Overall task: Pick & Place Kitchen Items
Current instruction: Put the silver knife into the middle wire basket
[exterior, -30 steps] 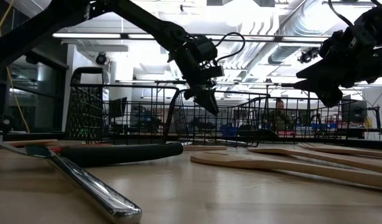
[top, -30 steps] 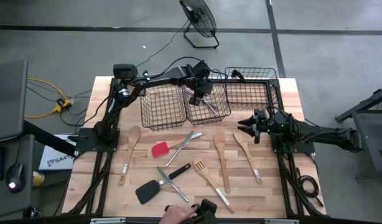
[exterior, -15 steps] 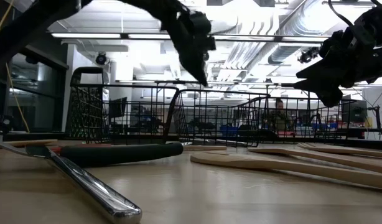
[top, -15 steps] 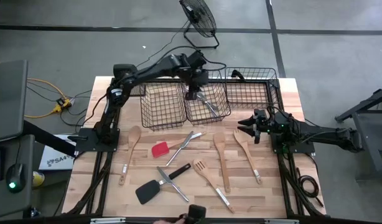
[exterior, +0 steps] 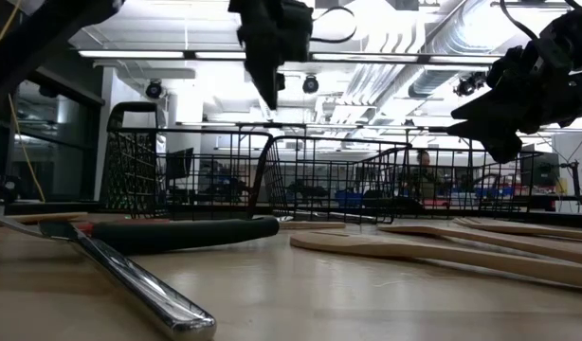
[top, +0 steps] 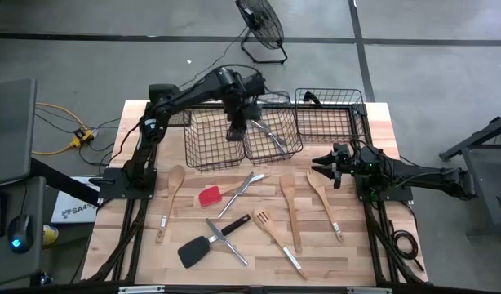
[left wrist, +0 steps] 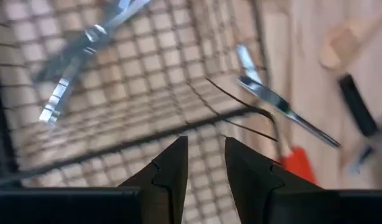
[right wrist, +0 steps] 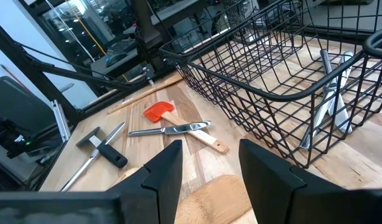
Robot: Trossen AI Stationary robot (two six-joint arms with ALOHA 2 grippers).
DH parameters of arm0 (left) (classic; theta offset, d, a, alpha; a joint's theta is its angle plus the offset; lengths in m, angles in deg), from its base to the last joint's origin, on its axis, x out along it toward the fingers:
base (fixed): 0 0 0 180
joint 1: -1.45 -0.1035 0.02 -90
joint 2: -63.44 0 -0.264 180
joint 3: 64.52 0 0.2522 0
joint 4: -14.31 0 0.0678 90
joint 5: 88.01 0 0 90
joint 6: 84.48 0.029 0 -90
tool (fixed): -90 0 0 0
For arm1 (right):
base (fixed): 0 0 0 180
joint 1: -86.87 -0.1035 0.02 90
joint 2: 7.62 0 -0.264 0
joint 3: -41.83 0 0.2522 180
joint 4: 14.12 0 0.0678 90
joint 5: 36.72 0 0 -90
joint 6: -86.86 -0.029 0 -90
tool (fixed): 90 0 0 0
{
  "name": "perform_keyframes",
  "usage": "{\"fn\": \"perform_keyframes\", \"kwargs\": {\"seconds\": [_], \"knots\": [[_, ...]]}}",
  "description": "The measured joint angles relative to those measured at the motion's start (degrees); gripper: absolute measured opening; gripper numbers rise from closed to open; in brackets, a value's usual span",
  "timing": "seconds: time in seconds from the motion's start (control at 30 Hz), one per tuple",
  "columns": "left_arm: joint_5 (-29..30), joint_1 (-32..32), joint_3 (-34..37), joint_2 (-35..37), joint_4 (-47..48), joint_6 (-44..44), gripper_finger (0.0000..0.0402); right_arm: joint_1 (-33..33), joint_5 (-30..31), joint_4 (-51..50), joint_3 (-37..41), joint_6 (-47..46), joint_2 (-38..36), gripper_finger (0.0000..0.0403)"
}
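Observation:
My left gripper [top: 234, 133] hangs open and empty above the wire wall between the left basket [top: 210, 140] and the middle basket [top: 273, 140]; its fingertips show in the left wrist view [left wrist: 206, 144]. Silver cutlery [top: 271, 135] lies on the middle basket's floor. On the table lie a red-headed spatula [top: 210, 196], a silver knife [top: 244, 186], a black turner [top: 197, 249], a wooden slotted turner [top: 263, 219] and wooden spoons [top: 289, 200]. My right gripper [top: 318, 163] is open and empty, above the head of the right-hand wooden spoon [top: 317, 180].
A third black wire basket [top: 328, 114] stands at the far right. Another wooden spoon [top: 175, 186] lies at the left and a silver utensil [top: 228, 242] crosses the black turner's handle. Bare table [top: 348, 253] shows at the near right.
My left gripper has risen out of the middle basket and gone toward the table's left, to above the wall shared with the left basket. The cutlery stays in the middle basket. A person's hand at the near edge has gone out of view.

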Motion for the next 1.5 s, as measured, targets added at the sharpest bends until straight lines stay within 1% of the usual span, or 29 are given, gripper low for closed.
{"fn": "perform_keyframes", "kwargs": {"seconds": [0.17, 0.27, 0.47, 0.57, 0.67, 0.73, 0.9, 1.0, 1.07, 1.13, 1.23, 1.3, 1.37, 1.5], "knots": [[0.09, 3.68, 0.21, 0.58, 0.58, -2.55, 0.0103, -0.02, 0.00, -0.01, 0.01, -0.01, 0.00, 0.0151], [1.73, 6.13, 0.20, 1.96, 0.60, -4.14, 0.0103, -0.01, 0.00, -0.01, -0.01, -0.02, 0.01, 0.0151], [8.19, 10.79, 3.61, 6.68, 0.13, -11.81, 0.0103, -0.02, 0.00, -0.08, 0.01, 0.00, 0.01, 0.0151], [12.09, 13.66, 8.30, 9.42, -2.23, -15.72, 0.0103, -0.01, 0.00, -0.06, 0.00, 0.00, -0.01, 0.0151], [15.15, 16.50, 15.61, 12.41, -7.01, -20.33, 0.0103, -0.01, 0.01, -0.06, 0.00, -0.01, 0.00, 0.0151], [17.14, 18.09, 21.83, 14.80, -9.99, -24.30, 0.0103, 0.00, 0.02, -0.06, -0.01, 0.00, 0.01, 0.0151], [20.29, 22.98, 38.15, 19.72, -18.37, -37.55, 0.0103, 0.00, 0.00, -0.01, 0.00, 0.00, 0.01, 0.0151], [22.52, 27.06, 45.74, 21.55, -22.65, -47.42, 0.0103, 0.00, 0.02, 0.01, -0.01, -0.01, 0.01, 0.0151], [23.50, 29.75, 49.42, 21.75, -24.83, -52.96, 0.0103, 0.00, 0.00, 0.01, 0.01, -0.02, 0.01, 0.0151], [23.37, 31.23, 52.24, 22.10, -26.42, -56.77, 0.0103, -0.02, 0.02, 0.01, 0.00, -0.01, 0.01, 0.0151], [23.41, 31.65, 54.90, 22.64, -30.20, -58.83, 0.0103, -0.01, 0.00, 0.01, 0.01, -0.01, 0.01, 0.0151], [22.80, 31.61, 55.60, 22.41, -31.24, -59.70, 0.0103, 0.00, 0.02, -0.05, 0.00, 0.00, 0.01, 0.0151], [20.92, 31.53, 55.58, 22.46, -33.52, -59.41, 0.0103, -0.02, 0.00, -0.05, -0.01, -0.02, 0.01, 0.0151], [20.61, 31.58, 55.52, 22.47, -37.31, -58.55, 0.0103, 0.00, 0.00, -0.01, 0.01, 0.00, 0.01, 0.0151]]}}
